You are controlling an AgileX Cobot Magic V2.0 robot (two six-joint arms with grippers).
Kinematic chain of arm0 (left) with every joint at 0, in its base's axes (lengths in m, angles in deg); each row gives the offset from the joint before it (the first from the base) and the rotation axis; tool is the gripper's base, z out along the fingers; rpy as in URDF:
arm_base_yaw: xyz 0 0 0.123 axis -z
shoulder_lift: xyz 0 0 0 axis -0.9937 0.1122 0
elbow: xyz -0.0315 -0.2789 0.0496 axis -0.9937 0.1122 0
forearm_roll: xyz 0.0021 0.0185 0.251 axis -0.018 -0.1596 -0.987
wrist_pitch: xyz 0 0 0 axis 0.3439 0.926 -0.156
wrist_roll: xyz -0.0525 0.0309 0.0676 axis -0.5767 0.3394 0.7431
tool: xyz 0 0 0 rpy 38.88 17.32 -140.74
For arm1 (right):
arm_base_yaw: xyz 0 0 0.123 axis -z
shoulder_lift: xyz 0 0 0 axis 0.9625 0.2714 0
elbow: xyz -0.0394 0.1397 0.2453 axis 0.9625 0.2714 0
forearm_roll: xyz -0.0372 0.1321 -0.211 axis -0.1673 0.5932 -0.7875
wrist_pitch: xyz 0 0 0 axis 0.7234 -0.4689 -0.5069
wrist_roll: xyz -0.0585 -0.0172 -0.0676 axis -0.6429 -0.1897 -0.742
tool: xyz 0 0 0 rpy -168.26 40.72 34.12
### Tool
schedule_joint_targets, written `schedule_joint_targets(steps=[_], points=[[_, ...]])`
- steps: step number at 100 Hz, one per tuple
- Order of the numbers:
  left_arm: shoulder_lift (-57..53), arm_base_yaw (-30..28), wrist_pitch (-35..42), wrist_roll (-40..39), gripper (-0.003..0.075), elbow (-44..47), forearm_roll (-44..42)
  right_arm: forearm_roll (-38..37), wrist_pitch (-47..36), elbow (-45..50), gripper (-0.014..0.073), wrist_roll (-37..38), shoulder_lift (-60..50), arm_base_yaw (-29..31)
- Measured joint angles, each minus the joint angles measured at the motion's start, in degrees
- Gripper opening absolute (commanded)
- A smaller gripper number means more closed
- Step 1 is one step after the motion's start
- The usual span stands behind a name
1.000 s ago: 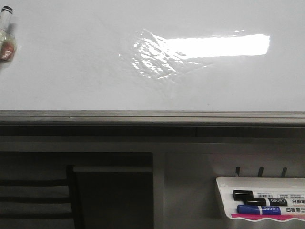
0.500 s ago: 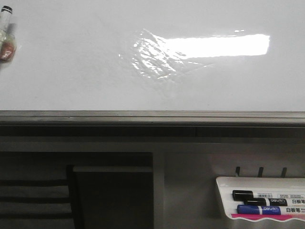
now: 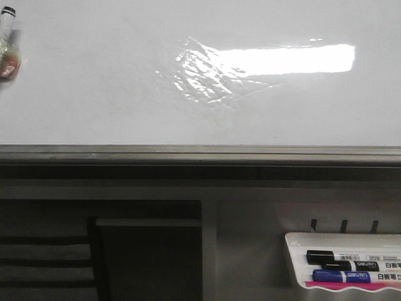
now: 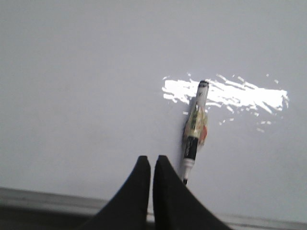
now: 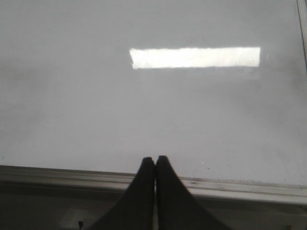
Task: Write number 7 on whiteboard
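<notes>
The whiteboard (image 3: 94, 94) fills the upper front view, glossy white with a grey edge rail (image 3: 200, 153) and a wrinkled shiny film patch (image 3: 203, 75). No number 7 shows on it. A marker with a taped body (image 4: 195, 129) lies on the board, tip toward the rail; it also shows at the far left of the front view (image 3: 6, 44). My left gripper (image 4: 151, 160) is shut and empty, just beside the marker's tip, apart from it. My right gripper (image 5: 155, 160) is shut and empty above the board's rail (image 5: 240, 189). Neither gripper shows in the front view.
A small white marker tray (image 3: 294, 251) hangs below the board at the lower right, holding a black marker (image 3: 341, 257) and a blue marker (image 3: 351, 276). Dark shelving (image 3: 144, 251) sits under the rail at the left.
</notes>
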Motion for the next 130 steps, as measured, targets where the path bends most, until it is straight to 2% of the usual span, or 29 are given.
schedule_joint_targets(steps=[18, 44, 60, 84, 130], points=[[2.1, 0.0, -5.04, 0.04, -0.002, -10.0, 0.08, 1.36, 7.59, -9.66, -0.0071, 0.0, 2.52, 0.0], [15.11, 0.0, -18.34, 1.56, -0.002, -24.39, -0.36, 1.47, 17.31, -25.69, -0.0071, 0.0, 16.92, 0.0], [21.79, 0.0, -23.03, 1.69, -0.002, -29.49, -3.73, 1.47, 21.03, -32.27, -0.0071, 0.0, 24.61, 0.0], [25.12, 0.0, -24.08, 1.82, -0.002, -29.86, -4.47, 1.47, 20.37, -33.29, -0.0071, 0.0, 29.6, 0.0], [25.12, 0.0, -24.08, 1.95, -0.002, -29.86, -4.47, 1.47, 20.27, -33.29, -0.0056, 0.0, 30.19, 0.0]])
